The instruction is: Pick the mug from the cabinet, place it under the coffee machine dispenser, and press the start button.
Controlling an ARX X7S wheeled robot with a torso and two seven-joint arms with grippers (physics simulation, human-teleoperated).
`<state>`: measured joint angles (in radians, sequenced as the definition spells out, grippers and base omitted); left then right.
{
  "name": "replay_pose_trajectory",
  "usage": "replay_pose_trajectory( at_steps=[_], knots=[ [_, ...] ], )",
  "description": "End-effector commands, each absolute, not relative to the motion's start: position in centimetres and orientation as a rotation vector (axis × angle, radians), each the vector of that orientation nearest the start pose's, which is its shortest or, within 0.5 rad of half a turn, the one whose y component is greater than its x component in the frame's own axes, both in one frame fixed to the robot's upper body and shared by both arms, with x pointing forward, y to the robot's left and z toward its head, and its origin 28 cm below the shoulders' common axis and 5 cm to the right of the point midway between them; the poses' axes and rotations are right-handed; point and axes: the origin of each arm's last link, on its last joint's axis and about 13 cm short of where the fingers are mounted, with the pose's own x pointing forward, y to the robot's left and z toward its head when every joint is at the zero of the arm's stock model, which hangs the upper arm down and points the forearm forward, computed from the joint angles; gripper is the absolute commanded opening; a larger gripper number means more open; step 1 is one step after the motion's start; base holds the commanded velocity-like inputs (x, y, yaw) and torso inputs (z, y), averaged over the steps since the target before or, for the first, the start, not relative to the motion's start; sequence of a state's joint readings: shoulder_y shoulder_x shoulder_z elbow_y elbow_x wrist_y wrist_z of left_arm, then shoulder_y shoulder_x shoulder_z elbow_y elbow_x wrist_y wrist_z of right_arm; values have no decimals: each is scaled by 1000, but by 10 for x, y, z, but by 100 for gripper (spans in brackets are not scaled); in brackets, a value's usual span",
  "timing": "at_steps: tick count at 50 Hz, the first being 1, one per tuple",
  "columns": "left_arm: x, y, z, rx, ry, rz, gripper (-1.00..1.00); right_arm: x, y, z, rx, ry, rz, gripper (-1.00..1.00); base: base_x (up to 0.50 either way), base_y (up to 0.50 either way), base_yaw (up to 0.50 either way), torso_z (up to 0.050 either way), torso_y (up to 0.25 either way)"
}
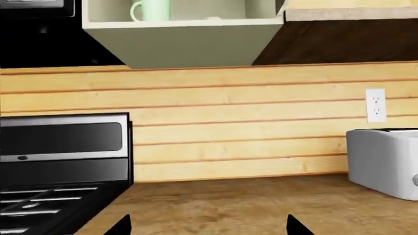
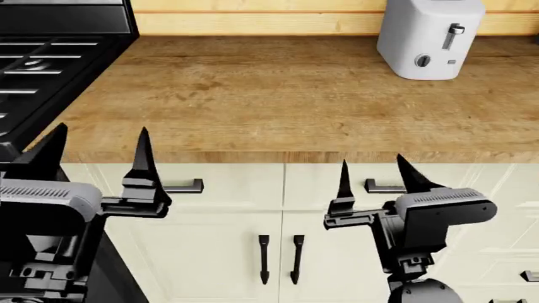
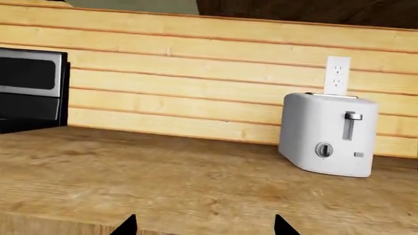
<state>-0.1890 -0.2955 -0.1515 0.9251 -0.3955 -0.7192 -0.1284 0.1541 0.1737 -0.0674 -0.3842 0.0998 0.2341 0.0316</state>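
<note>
Both end effectors hang spread and empty in front of the table's near edge: the left end effector [image 2: 94, 154] with its prongs wide apart, the right end effector [image 2: 370, 180] likewise parted, each gripping nothing. They sit low, a little above the level of the tabletop, which reads as a rest pose before any reach, so the task looks not yet begun. Taking the white toaster [image 2: 430, 38] as landmark: it stands at the back of the table against the plank wall, just below a wall outlet [image 1: 375, 105], and the right end effector faces the table somewhat to the stove side of it. The stove [image 2: 42, 63] lies well away from the toaster, at the table's far end, beside the left arm. The mug [image 1: 150, 10] stands in an open upper cabinet [image 1: 183, 34], high above the table and between stove and toaster, nearer the stove; its handle seems to point toward the stove, though only its lower part shows. The left arm is probably the better placed to reach up for it. The coffee machine dispenser is not in any view.
</note>
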Motion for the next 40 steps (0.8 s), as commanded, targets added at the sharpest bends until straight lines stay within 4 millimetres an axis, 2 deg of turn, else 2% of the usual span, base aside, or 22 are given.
replay_pose_trajectory(
  at_steps=[1,9,11,15,17,19,26,29,40],
  knots=[
    [187,244,227,65,-469,-91,100,241,-124,157,-115,-393,82,100,0,0,0,0,0],
    [196,247,249,65,-504,-106,100,249,-138,193,-111,-448,72,100,0,0,0,0,0],
    [198,248,255,52,-507,-111,100,250,-141,203,-47,-452,87,100,0,0,0,0,0],
    [203,252,270,-2,-510,-118,100,252,-146,220,-66,-484,80,100,0,0,0,0,0],
    [207,253,277,-82,-493,-121,100,255,-147,225,-76,-490,68,100,0,0,0,0,0],
    [209,254,283,-89,-512,-107,100,257,-148,230,-80,-498,60,100,0,0,0,0,0],
    [212,254,305,-5,-628,-99,100,265,-150,249,-126,-517,57,100,0,0,0,0,0],
    [213,255,311,10,-654,-94,100,266,-150,254,-129,-519,65,100,0,0,0,41,0],
    [215,254,312,29,-656,-86,100,266,-149,261,-150,-551,79,100,0,0,0,50,0]
  ],
)
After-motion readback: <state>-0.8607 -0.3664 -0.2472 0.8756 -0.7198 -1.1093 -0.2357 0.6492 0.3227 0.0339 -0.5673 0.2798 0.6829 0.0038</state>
